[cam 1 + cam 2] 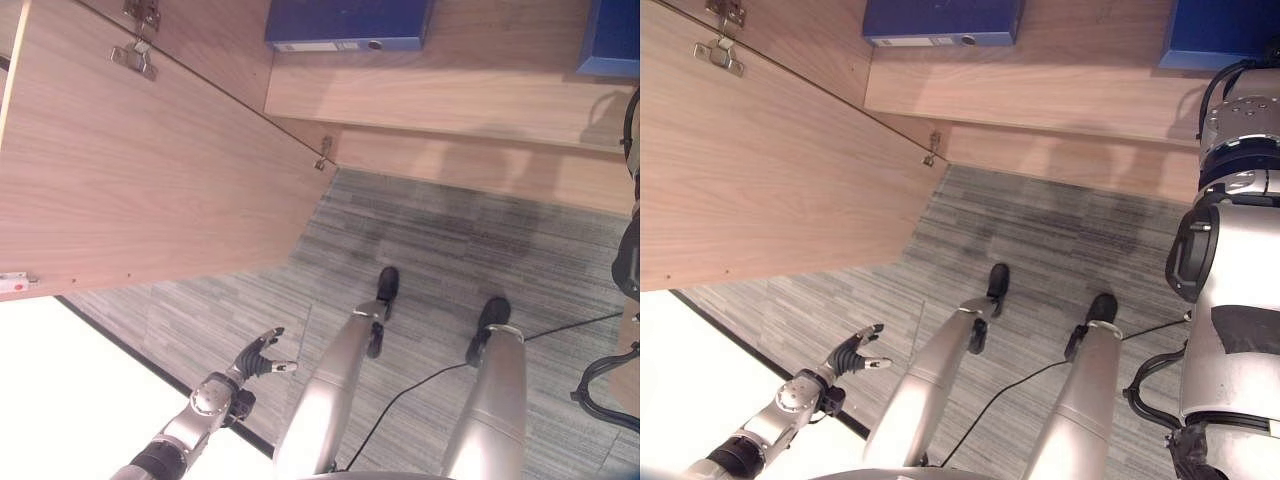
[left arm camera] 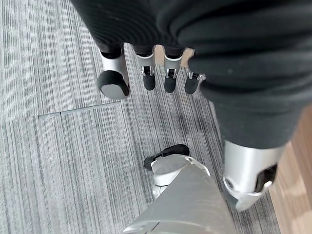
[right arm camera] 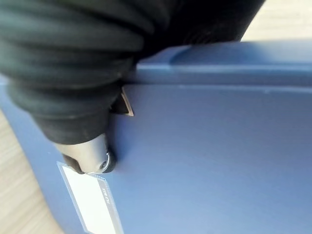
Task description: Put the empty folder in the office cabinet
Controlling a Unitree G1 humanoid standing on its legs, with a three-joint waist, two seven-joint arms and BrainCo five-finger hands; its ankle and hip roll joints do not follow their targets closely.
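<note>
We see the blue folder [image 3: 209, 146] held in the right hand [image 3: 87, 156]: in the right wrist view the thumb presses the spine just above the white label [image 3: 90, 200] while the dark cover wraps over the folder's edge. From the head camera, this folder [image 1: 1215, 30] sits at 1 o'clock on the cabinet shelf [image 1: 1080, 90], at the end of the raised right arm. A second blue folder [image 1: 345, 25] lies on the same shelf at 12 o'clock, well apart from the first. The open cabinet door [image 1: 130, 170] extends toward 10 o'clock, with metal hinges [image 1: 135, 55] near its upper edge. The left hand [image 1: 260, 355] hangs at 7 o'clock above the grey carpet [image 1: 450, 250], fingers spread loosely, holding nothing.
</note>
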